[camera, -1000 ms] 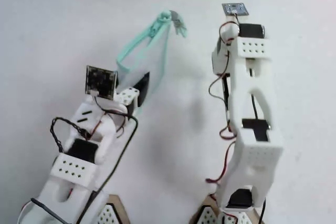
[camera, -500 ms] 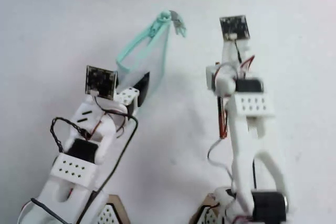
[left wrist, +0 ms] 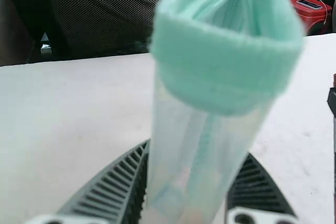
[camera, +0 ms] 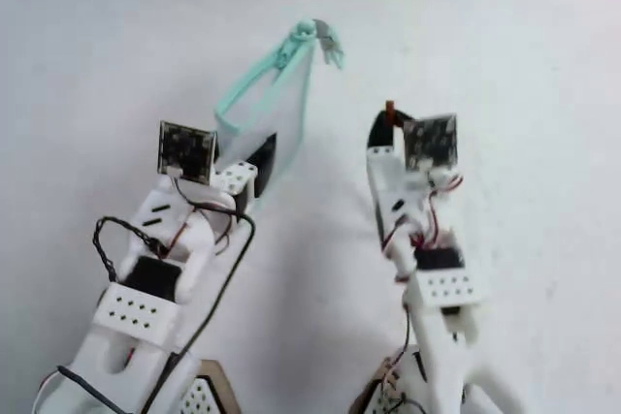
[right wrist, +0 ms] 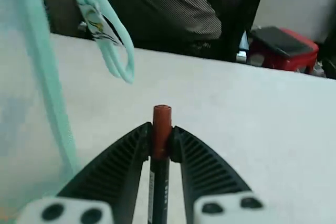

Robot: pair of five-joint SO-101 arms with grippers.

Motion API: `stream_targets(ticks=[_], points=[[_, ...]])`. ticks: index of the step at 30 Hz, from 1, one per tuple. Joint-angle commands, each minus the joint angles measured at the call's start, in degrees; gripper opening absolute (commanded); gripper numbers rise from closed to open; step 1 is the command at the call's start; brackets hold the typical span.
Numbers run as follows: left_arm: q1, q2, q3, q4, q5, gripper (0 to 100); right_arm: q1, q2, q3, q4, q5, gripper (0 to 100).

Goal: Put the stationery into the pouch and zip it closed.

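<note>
On the left of the bench (camera: 116,55), my left fingers (camera: 254,167) were clamped on the near end of the pouch (camera: 267,109), holding it raised off the surface. Its clear body with teal edging ran away from me toward the far side, where the zip pull and loop (camera: 325,41) hung at the tip. From above, the two teal edges stood apart along most of the length, so I judged the mouth to be open. I could not tell what, if anything, already lay inside.

To the right, well apart from the pouch, my right fingers (camera: 380,147) were closed on a pen (right wrist: 161,124). Its red-brown end stuck out past the fingertips and pointed toward the far side.

I judged the step in hand to be the loading: one piece of stationery gripped and carried, not yet in the pouch, the zipping not begun. The next move called for swinging the pen leftward over the gap between the teal edges, tilting its tip down into the opening and only then letting go. Meanwhile the left side had to hold the pouch steady, since the soft wall would likely fold if nudged.
</note>
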Motion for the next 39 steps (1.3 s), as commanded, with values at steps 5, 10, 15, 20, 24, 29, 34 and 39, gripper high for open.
stream_targets(ticks=[5, 10, 15, 20, 24, 29, 34, 39], points=[[0.84, -0.75, -0.09, -1.05, -0.53, 21, 0.48, -10.51, 8.53, -10.59, -0.09, 1.8], [0.84, -0.75, -0.09, -1.05, -0.53, 21, 1.45, -17.89, 15.21, -15.69, -0.18, 1.8], [0.84, -0.75, -0.09, -1.05, -0.62, 21, 1.45, -22.99, 19.52, -17.54, -0.18, 1.8], [0.84, -0.75, -0.09, -1.05, -0.62, 21, 1.8, -24.04, 19.69, -17.1, -0.18, 1.8], [0.84, -0.75, -0.09, -1.05, -0.62, 21, 1.8, -23.96, 19.78, -16.57, -0.18, 1.8], [0.92, -0.75, -0.09, -1.05, -0.7, 21, 1.8, -24.48, 19.78, -16.31, -0.18, 1.8], [0.92, -0.57, -0.09, -1.23, -0.79, 21, 1.45, -24.57, 19.6, -22.64, -0.09, 1.8], [0.92, -0.57, -0.09, -1.14, -0.62, 21, -3.56, -24.57, 17.85, -33.1, 10.64, 1.8]])
